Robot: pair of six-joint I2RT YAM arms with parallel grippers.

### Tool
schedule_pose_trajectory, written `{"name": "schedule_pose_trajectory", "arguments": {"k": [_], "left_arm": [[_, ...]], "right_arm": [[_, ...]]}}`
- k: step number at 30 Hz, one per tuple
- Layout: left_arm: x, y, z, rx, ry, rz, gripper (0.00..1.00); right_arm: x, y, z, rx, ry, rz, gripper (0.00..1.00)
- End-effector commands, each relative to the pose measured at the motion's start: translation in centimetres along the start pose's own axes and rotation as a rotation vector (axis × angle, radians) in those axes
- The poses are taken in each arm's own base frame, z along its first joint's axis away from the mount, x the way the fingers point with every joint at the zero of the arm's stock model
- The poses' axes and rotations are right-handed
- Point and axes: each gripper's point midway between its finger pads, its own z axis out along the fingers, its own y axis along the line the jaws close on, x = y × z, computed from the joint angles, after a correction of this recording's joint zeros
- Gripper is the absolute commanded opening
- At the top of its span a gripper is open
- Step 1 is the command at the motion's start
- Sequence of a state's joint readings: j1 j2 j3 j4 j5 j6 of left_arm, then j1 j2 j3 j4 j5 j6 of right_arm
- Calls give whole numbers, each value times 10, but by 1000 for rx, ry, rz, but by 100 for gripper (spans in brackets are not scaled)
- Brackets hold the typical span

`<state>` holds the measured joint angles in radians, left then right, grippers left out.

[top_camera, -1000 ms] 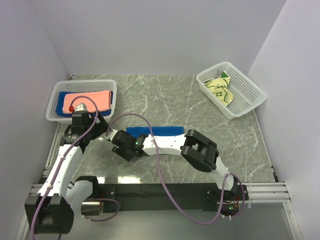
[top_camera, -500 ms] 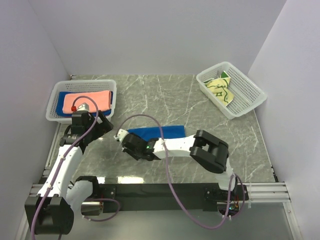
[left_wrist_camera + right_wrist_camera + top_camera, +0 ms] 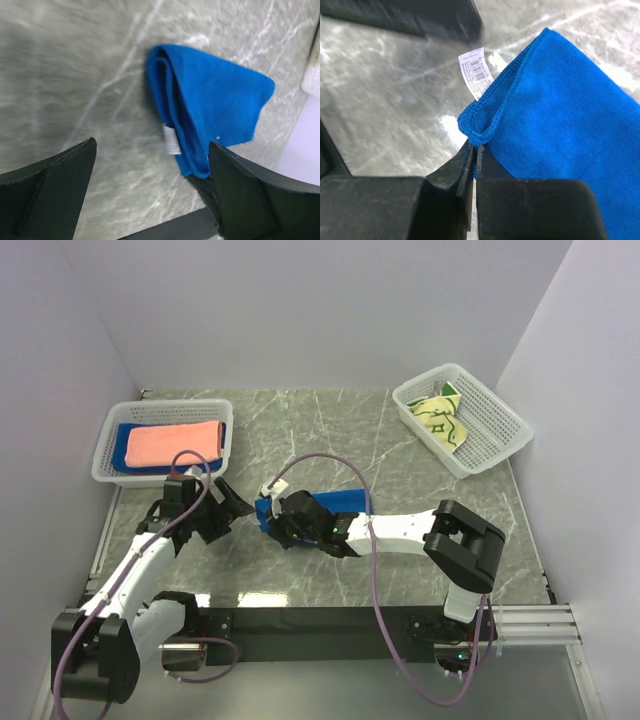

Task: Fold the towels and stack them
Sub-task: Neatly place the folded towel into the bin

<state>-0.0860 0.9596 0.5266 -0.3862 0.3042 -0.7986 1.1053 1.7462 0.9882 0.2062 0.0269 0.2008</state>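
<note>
Right gripper (image 3: 472, 150): clamped on the corner hem of the blue towel (image 3: 560, 115), jaws pressed together just under the white care tag (image 3: 476, 72).
Right gripper from above (image 3: 275, 515): seen at centre frame, at the left end of the blue towel (image 3: 335, 501), the arm stretched across from the lower right.
Left gripper (image 3: 150, 167): held wide open, nothing between the fingers (image 3: 55, 185); the table (image 3: 75, 75) is seen through the gap.
Left gripper from above (image 3: 228, 508): placed just left of the right gripper, pointed at the towel's pinched end.
Blue towel, left wrist view (image 3: 215, 100): folded, layered edges turned toward the camera, care tag (image 3: 172, 139) sticking out at the fold; one corner is raised off the marble.
Salmon-pink towel (image 3: 175, 443): laid flat and folded in the left basket (image 3: 165, 405) at upper left, on top of a second blue towel (image 3: 122, 448).
Yellow towel (image 3: 440, 420): crumpled in the right basket (image 3: 497, 418) at upper right, green motifs showing.
Table from above (image 3: 400, 440): grey-green marble, the two baskets set well apart at its far corners.
</note>
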Motion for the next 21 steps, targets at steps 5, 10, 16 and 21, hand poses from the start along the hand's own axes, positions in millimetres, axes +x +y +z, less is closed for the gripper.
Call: {"name": "schedule_pose_trajectory", "arguments": {"k": [5,10,16,21], "left_arm": [[7,-30,19,99,24,-89,99],[15,-21,41,60,34,-143,99],[31,-6,58,20,63,-220,98],[35,-16,66,46,64,-205,88]], "right_arm": [[-35,20,-5,-96,-122,44,0],[-31,21,-3,-98,-118,45,0],[-29,22,0,-105,-115,49,0],[-24,22,2,-112,-103,51,0]]}}
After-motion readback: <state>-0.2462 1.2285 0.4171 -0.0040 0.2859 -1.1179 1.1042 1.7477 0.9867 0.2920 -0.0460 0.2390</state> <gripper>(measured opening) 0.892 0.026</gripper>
